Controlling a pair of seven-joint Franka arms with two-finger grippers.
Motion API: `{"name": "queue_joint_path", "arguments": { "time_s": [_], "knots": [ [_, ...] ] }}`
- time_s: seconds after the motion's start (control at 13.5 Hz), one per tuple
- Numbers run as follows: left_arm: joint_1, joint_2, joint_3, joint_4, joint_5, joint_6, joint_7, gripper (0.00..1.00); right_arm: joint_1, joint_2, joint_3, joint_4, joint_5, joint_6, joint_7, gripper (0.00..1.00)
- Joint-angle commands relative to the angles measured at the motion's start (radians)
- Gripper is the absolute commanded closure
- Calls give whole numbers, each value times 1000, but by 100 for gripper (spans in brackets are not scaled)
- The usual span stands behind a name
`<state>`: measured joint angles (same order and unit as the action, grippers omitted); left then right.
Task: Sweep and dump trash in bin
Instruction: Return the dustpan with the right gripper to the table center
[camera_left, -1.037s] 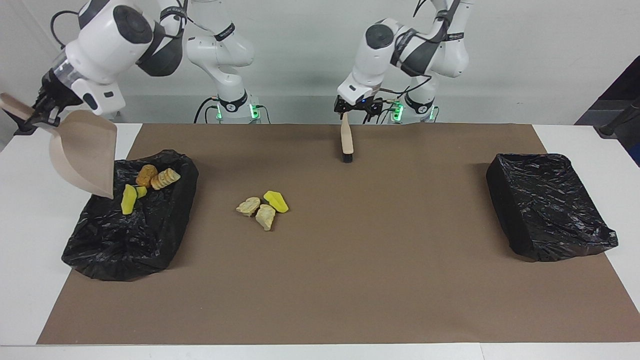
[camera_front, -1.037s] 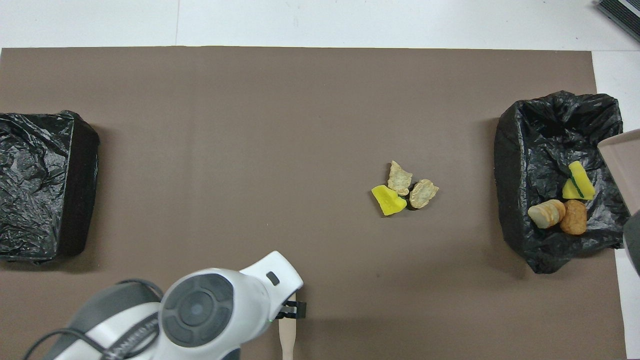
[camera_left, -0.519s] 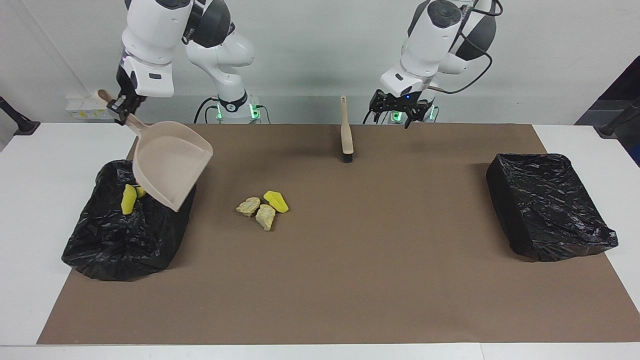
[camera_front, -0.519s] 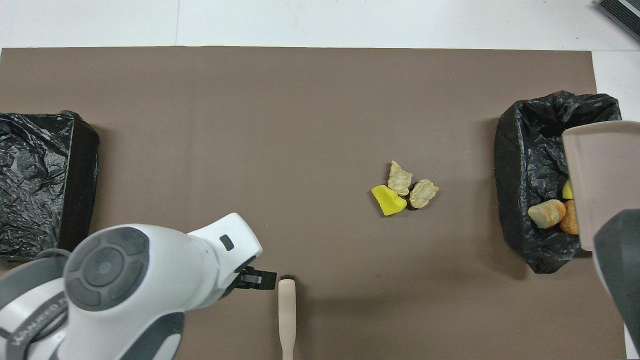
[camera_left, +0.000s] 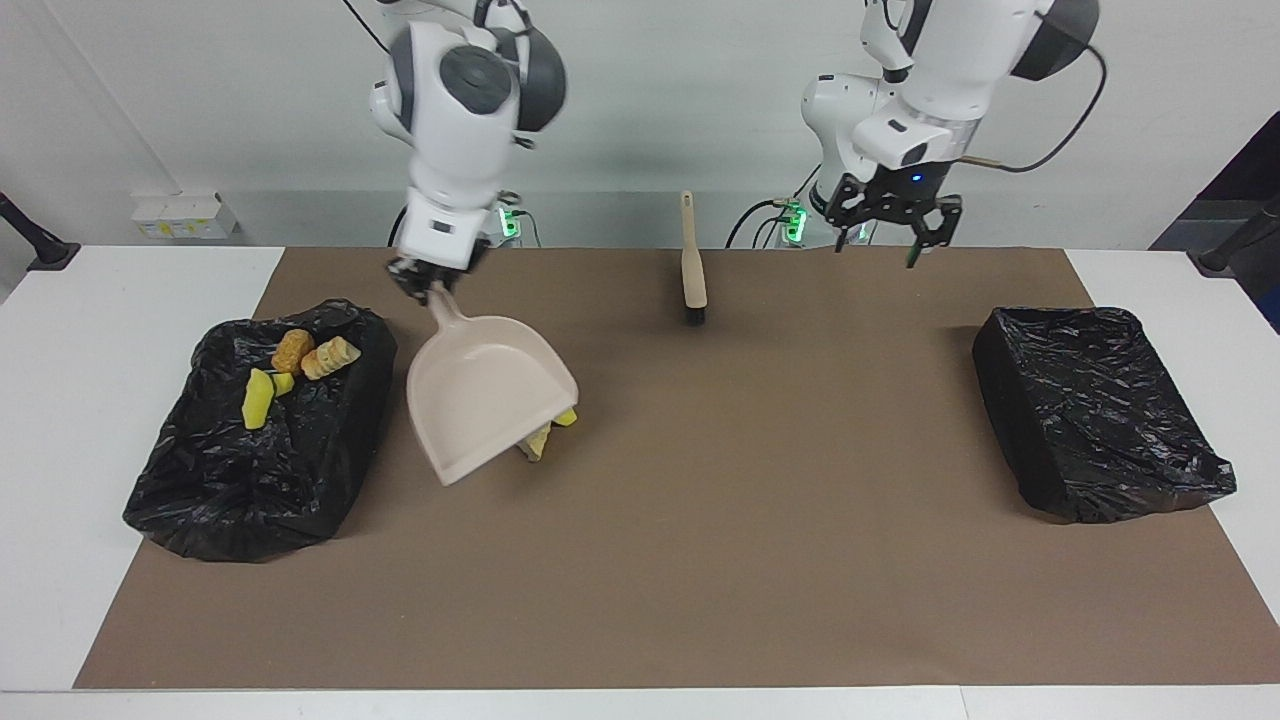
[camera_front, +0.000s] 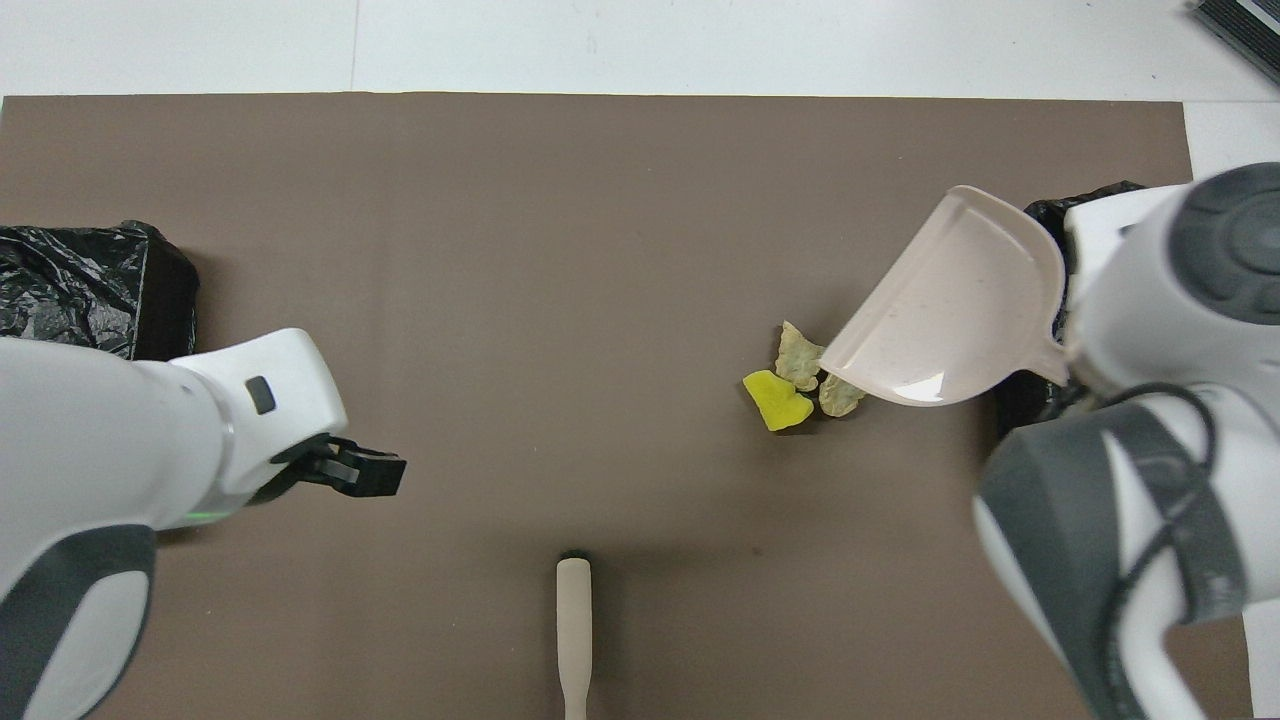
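Observation:
My right gripper (camera_left: 432, 283) is shut on the handle of the beige dustpan (camera_left: 490, 410), which hangs tilted over the loose trash and hides part of it. A yellow sponge bit (camera_front: 778, 400) and beige lumps (camera_front: 797, 352) show on the brown mat beside the pan (camera_front: 950, 300). More trash lies in the black-lined bin (camera_left: 200, 480) at the right arm's end: an orange-brown lump (camera_left: 292, 350), a beige lump (camera_left: 330, 357) and yellow bits (camera_left: 258, 398). My left gripper (camera_left: 885, 235) is open and empty in the air over the mat, toward the left arm's end. The brush (camera_left: 692, 270) lies on the mat.
A second black-lined bin (camera_left: 1095, 410) stands at the left arm's end of the table, with no trash showing in it. The brown mat (camera_left: 750, 500) covers most of the white table. The brush also shows in the overhead view (camera_front: 573, 630), close to the robots.
My right arm has swung the dustpan from over the bin to over the loose trash pile. My left gripper has let go of the brush and moved toward the left arm's end.

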<state>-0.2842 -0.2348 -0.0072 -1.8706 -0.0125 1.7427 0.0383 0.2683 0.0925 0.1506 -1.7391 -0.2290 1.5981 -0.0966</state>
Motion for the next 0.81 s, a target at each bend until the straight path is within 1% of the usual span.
{"name": "queue_joint_path", "arguments": {
  "time_s": [0.0,0.15,0.22,0.3,0.37,0.52,0.59,0.74],
  "knots": [
    [57,57,-13,147,20,-90,49,0,54,88,-5,27,117,118,338,100],
    [59,115,-8,272,25,-168,63,0,126,195,-6,126,170,215,505,100],
    [71,147,-8,330,25,-219,63,0,143,252,-6,180,174,233,591,100],
    [94,173,-8,381,23,-256,64,0,155,298,-5,217,177,294,670,100],
    [105,190,-8,421,23,-268,74,0,196,338,-5,240,174,363,728,100],
    [109,209,-2,444,25,-270,119,0,235,395,-6,262,178,463,807,100],
    [126,215,-2,458,23,-270,129,0,235,415,-3,269,187,500,828,100],
    [134,227,-4,475,22,-273,130,0,246,426,6,268,209,522,831,100]
  ]
}}
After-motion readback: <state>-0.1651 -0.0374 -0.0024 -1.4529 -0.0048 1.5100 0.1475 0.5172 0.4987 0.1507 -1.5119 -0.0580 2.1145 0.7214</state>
